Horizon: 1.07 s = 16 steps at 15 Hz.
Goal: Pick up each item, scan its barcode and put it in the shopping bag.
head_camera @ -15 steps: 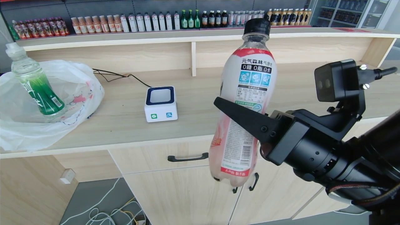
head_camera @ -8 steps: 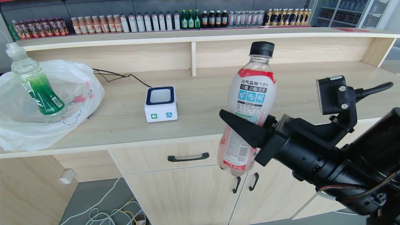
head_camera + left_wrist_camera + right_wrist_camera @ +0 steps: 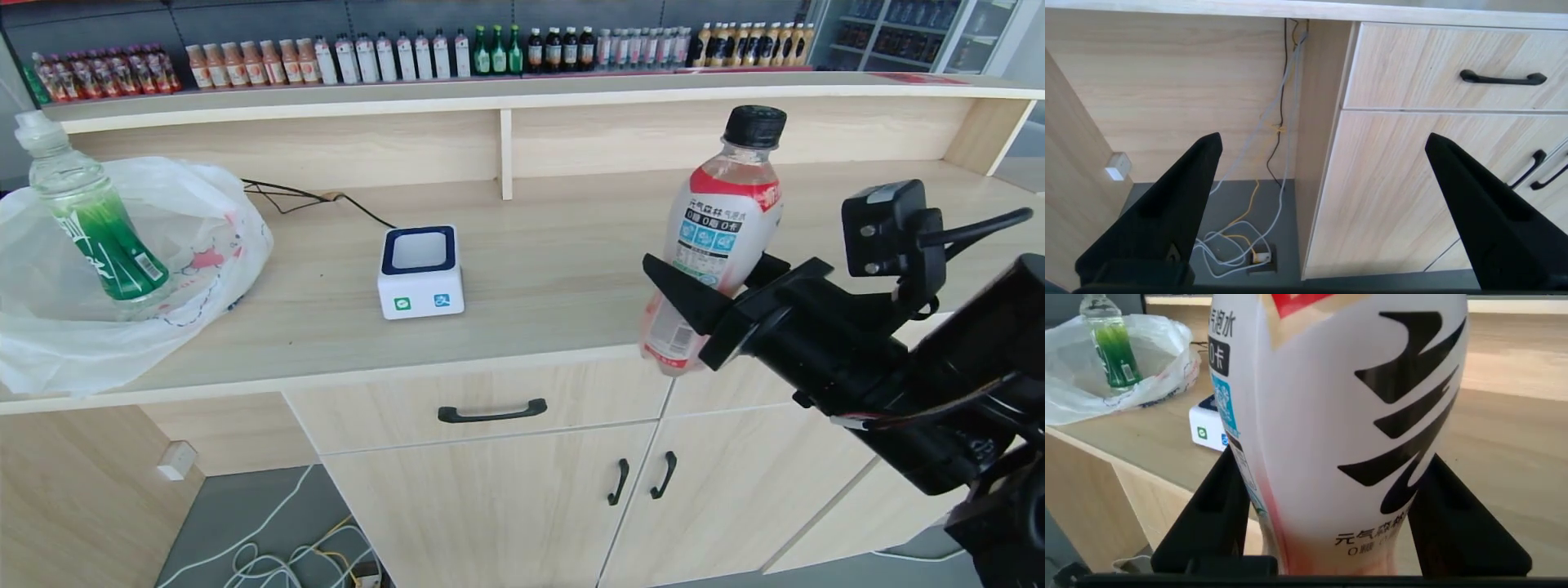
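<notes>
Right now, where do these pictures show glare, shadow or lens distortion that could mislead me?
Head view: the edges of the long light-wood counter bow from the wide lens; light is even, without hard shadows; the translucent white plastic bag shines. Right wrist view: the pink-and-white labelled plastic bottle, held in the right gripper, looms stretched. Left wrist view: the open left gripper shows as flat black shapes.

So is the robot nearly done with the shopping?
Halfway, it looks. The green bottle already stands in the shopping bag. The right gripper holds the pink bottle above the edge of the counter, off to the side of the scanner. Left to do: scan it and bag it.
</notes>
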Available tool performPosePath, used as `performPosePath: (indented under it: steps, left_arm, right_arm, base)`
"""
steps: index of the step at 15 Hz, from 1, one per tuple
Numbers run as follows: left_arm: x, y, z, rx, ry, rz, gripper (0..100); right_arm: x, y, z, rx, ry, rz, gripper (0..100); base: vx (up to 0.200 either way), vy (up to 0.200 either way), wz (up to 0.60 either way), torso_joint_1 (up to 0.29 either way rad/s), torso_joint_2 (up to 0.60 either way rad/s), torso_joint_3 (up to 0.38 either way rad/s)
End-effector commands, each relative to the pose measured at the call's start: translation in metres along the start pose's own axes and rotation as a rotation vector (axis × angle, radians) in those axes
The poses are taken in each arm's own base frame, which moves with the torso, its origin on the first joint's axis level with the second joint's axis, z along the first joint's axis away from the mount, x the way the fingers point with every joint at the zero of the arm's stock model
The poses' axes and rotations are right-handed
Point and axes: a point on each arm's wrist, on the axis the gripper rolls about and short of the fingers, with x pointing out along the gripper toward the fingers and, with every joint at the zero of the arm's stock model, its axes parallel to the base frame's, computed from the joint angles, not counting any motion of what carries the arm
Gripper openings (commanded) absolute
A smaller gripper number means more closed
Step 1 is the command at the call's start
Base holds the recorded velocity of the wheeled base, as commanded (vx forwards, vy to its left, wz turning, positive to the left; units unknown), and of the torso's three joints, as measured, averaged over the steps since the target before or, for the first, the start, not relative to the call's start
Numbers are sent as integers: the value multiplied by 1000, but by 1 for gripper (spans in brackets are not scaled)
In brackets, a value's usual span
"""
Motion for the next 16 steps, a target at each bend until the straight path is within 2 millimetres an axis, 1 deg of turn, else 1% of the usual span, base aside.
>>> performPosePath:
  steps: [1, 3, 5, 6, 8, 12, 15, 16]
  left_arm:
    - [0, 0, 0, -1, 0, 0, 100]
    - [0, 0, 0, -1, 0, 0, 100]
    - [0, 0, 0, -1, 0, 0, 100]
    - [0, 0, 0, -1, 0, 0, 100]
    - [0, 0, 0, -1, 0, 0, 100]
    - [0, 0, 0, -2, 0, 0, 100]
    - [0, 0, 0, -1, 0, 0, 100]
    - [0, 0, 0, -2, 0, 0, 100]
  right_arm:
    - [1, -8, 3, -31, -36, -28, 0]
    - [1, -15, 5, -64, -61, -56, 0]
    - [1, -30, 6, -124, -67, -108, 0]
    - [1, -34, 6, -136, -72, -124, 0]
    - [10, -50, 11, -183, -110, -184, 0]
    - [13, -61, 18, -192, -139, -224, 0]
    - [18, -63, 22, -187, -173, -231, 0]
    - [21, -61, 24, -185, -187, -227, 0]
  base:
    - [0, 0, 0, 0, 0, 0]
    - [0, 0, 0, 0, 0, 0]
    - [0, 0, 0, 0, 0, 0]
    - [0, 0, 0, 0, 0, 0]
    - [0, 0, 0, 0, 0, 0]
    - [0, 200, 0, -1, 4, 6]
    - [0, 200, 0, 9, 7, -4]
    - [0, 200, 0, -2, 7, 7]
